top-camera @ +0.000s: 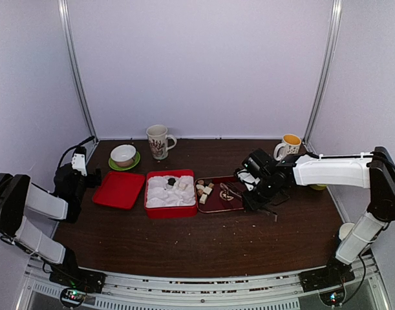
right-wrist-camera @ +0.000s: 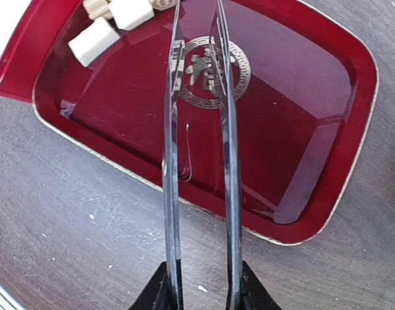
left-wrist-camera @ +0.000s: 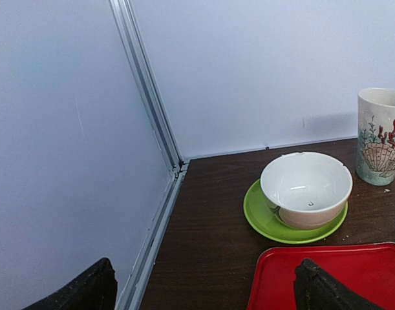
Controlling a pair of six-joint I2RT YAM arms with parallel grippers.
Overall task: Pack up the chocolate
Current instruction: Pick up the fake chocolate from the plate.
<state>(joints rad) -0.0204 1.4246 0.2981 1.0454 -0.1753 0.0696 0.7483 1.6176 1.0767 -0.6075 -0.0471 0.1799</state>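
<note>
The right gripper [right-wrist-camera: 202, 290] is clamped on a pair of long, thin metal tweezers [right-wrist-camera: 228, 161]. Its black fingers [right-wrist-camera: 161, 294] press the two blades from either side. The blades stand slightly apart with nothing showing between them, and their tips run out of the wrist view. They reach over a dark red, glossy rectangular tray [right-wrist-camera: 326, 97], crossing the gold round emblem [right-wrist-camera: 239, 68] printed on its floor.

In the tray's far left corner lie the chocolate pieces [right-wrist-camera: 94, 41], cream-white cubes with tan lumps beside them, clear of the tweezers. Left of the tray, touching it, sits the open red box [top-camera: 171, 212] with its white moulded insert [top-camera: 160, 194]. One dark piece [top-camera: 172, 182] lies near the insert's far edge.

The flat red lid [top-camera: 119, 189] lies left of the box. The left gripper [left-wrist-camera: 210, 287] hangs at its outer edge with the jaws spread wide, holding nothing. Beyond it are a white bowl [left-wrist-camera: 306, 189] on a green saucer [left-wrist-camera: 262, 219] and a tall mug with a shell pattern [left-wrist-camera: 380, 135].
</note>
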